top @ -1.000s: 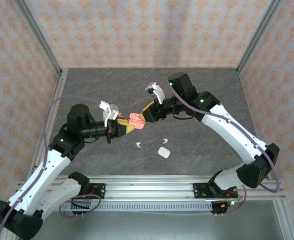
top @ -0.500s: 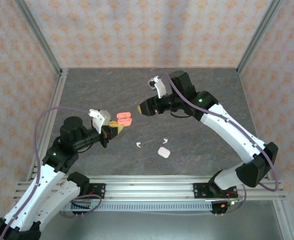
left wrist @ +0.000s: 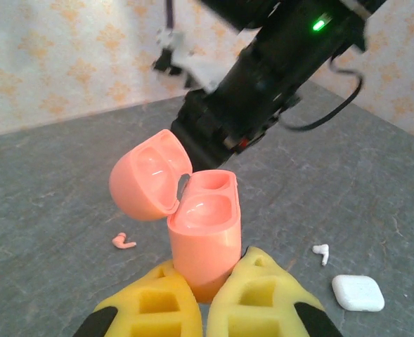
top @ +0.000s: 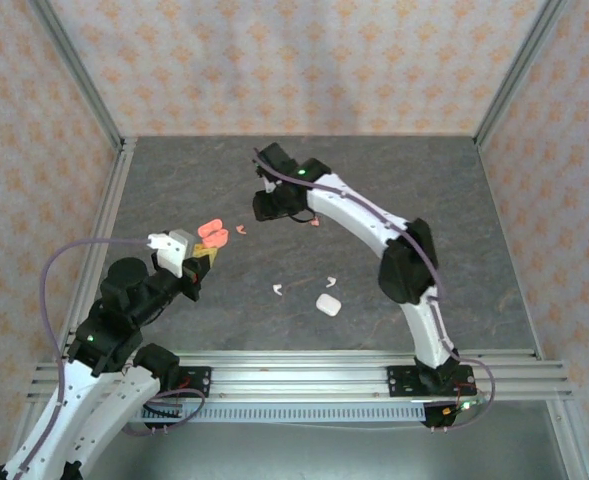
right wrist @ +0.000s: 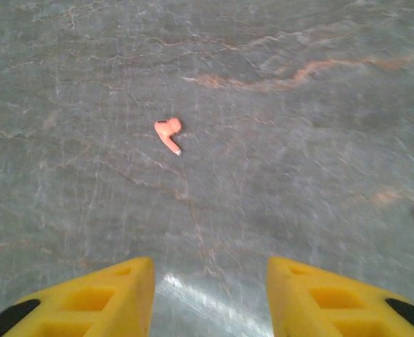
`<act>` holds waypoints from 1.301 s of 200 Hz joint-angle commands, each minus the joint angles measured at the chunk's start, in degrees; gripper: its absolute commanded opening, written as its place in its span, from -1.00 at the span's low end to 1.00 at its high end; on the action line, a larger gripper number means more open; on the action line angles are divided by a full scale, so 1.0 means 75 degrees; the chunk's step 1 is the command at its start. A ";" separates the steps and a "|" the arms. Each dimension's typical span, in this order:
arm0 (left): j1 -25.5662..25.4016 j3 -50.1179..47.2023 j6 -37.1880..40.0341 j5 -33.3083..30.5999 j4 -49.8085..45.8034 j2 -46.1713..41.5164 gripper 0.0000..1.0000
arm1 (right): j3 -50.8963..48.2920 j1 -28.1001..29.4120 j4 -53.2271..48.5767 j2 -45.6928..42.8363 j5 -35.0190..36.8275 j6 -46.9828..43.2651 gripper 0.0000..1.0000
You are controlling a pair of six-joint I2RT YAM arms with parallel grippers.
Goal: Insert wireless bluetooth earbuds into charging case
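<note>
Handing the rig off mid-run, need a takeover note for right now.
Left gripper: shut on the coral case, lid open, both wells look empty.
Right gripper: open, empty, over the table with one coral earbud ahead of its fingers.
Loose on the table: both coral earbuds, two white earbuds, closed white case.
Done: coral case open and held.
Left: seat all four earbuds; white case not yet opened.

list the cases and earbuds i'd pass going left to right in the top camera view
coral case, lid open, held in the left gripper → coral earbud → white earbud → coral earbud → white case → white earbud
</note>
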 commanded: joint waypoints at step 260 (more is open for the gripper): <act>-0.0041 -0.0604 -0.0396 -0.0110 0.0347 -0.0140 -1.00 | 0.3277 0.0534 0.0856 0.4043 0.0146 -0.0583 0.01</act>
